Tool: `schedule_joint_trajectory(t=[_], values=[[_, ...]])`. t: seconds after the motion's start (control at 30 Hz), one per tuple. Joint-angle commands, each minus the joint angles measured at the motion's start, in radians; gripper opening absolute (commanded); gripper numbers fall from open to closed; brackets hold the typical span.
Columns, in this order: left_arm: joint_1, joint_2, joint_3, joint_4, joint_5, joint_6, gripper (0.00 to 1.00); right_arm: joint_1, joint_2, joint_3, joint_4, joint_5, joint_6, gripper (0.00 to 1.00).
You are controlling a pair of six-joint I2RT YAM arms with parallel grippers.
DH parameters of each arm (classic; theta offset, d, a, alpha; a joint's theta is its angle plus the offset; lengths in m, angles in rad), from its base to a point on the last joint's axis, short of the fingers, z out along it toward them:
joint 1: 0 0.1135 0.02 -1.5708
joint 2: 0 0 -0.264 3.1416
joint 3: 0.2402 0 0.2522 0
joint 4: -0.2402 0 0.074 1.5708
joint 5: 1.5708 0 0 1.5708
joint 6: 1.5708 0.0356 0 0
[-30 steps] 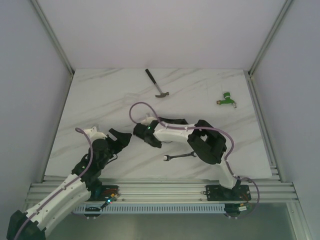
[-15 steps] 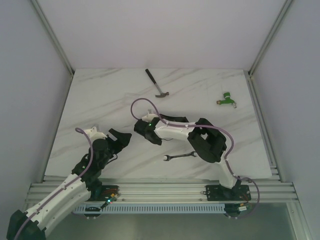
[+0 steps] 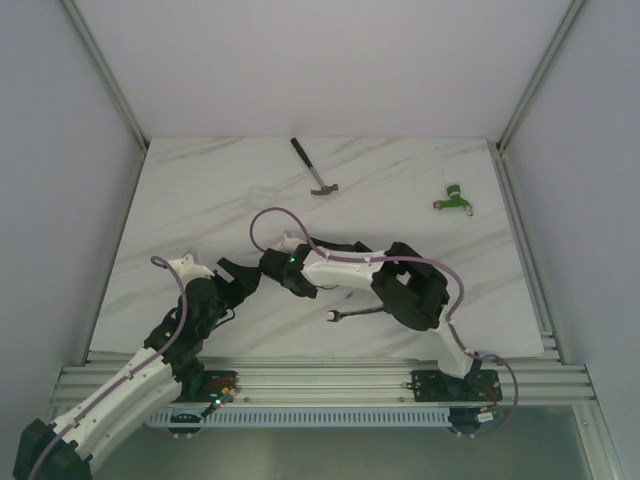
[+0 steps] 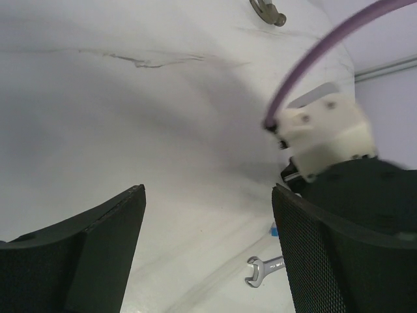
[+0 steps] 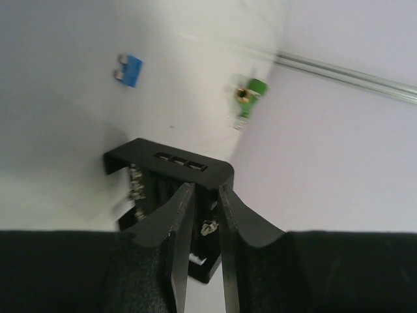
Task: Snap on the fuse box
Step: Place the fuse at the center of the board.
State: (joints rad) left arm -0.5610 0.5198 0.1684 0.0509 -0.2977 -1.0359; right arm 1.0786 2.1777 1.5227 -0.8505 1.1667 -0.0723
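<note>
While the right end effector (image 5: 206, 190) stood with fingers (image 5: 179, 235) only narrowly parted at the rim of the fuse box (image 5: 163, 164), which was behind the right forearm, whether it pinched the wall or merely touched it could not be told. The left end effector (image 4: 208, 254) hung wide open and empty well to the left of the box. Snapping well likely called for pressing straight down and evenly on the rim, the left steadying the box against sliding.

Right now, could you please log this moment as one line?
left gripper: open, empty | right gripper: jaws narrowly apart at fuse box rim, grip unclear | blue fuse: loose on table
</note>
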Motion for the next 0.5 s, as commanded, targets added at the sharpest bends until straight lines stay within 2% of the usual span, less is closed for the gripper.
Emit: schedule_joint_trajectory(t=[0.0,0.13,0.23,0.33,0.47], values=[[0.001,-0.007,-0.014,-0.005,-0.003,-0.003,0.87,0.009,-0.120,0.001,0.107,-0.273,0.033,0.27],[0.001,-0.007,-0.013,-0.005,0.000,-0.004,0.87,-0.013,-0.141,-0.021,0.126,-0.260,0.048,0.21],[0.001,-0.009,-0.012,-0.006,0.007,-0.004,0.87,-0.048,-0.154,-0.048,0.126,-0.255,0.078,0.21],[0.001,-0.010,-0.012,-0.006,0.011,-0.003,0.87,-0.086,-0.209,-0.085,0.136,-0.279,0.104,0.24],[0.001,-0.006,-0.011,-0.004,0.009,-0.005,0.87,-0.152,-0.347,-0.160,0.216,-0.428,0.102,0.32]])
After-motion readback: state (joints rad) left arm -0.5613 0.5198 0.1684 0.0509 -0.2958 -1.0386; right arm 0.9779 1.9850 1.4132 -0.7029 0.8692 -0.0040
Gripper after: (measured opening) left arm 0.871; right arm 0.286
